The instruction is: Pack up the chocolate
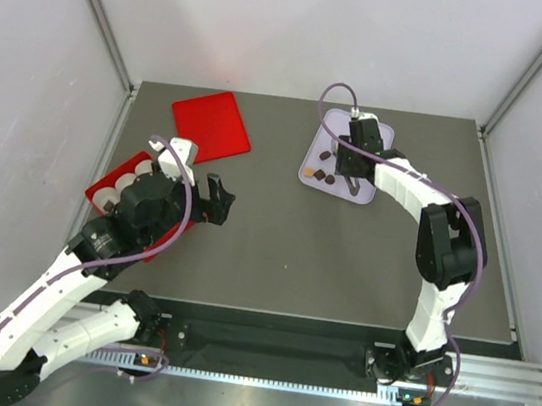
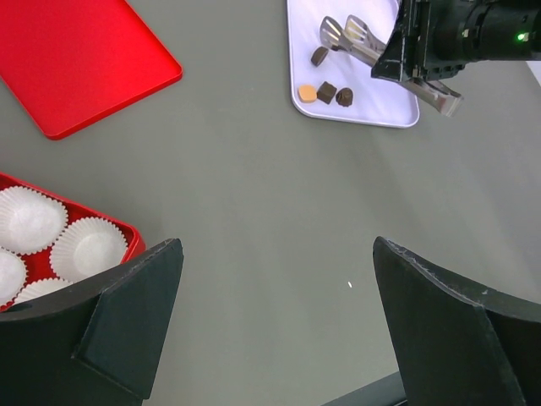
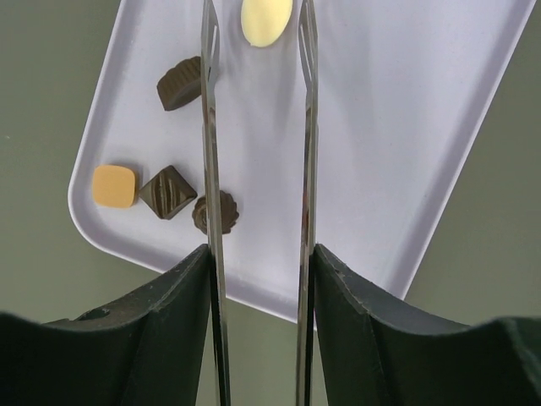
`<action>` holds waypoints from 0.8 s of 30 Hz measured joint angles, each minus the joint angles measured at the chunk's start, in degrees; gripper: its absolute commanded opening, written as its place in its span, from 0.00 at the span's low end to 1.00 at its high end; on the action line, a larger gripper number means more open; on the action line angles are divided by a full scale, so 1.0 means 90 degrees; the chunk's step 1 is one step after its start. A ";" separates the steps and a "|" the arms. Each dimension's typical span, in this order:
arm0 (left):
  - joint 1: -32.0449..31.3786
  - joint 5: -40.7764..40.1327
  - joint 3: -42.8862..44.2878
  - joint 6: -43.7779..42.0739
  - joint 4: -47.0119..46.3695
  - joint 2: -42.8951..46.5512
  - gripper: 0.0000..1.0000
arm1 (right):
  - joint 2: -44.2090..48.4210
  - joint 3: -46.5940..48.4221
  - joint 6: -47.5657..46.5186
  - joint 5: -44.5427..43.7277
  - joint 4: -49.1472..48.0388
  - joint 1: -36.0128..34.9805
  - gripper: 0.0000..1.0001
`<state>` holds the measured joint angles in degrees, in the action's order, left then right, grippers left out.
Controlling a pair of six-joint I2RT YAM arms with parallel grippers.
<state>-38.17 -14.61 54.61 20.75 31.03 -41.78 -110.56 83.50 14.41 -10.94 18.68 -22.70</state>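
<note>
The left gripper (image 2: 277, 245) hovers above the table (image 2: 254, 169), jaws spread wide and holding nothing. Just beside it is a red box (image 2: 127, 233) of white paper cups (image 2: 89, 247). Farther off, the right gripper (image 3: 258, 254) is clamped on metal tongs (image 3: 210, 127) over a pale tray (image 3: 380, 127). The chocolate (image 3: 167, 191) lies on that tray. A red lid (image 2: 76, 59) lies far left.

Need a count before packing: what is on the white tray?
Five chocolates: three dark, one tan square, one pale oval. Tongs in the right tool hide strips of tray.
</note>
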 measured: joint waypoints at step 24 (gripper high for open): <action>0.0000 -0.0151 0.0413 0.0007 0.0029 0.0090 0.98 | -0.0355 0.0403 -0.0345 -0.0112 0.0085 0.0000 0.36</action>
<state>-38.17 -15.97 58.33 20.82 31.29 -40.97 -113.75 87.13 11.31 -11.94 19.44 -22.70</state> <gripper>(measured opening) 0.986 0.379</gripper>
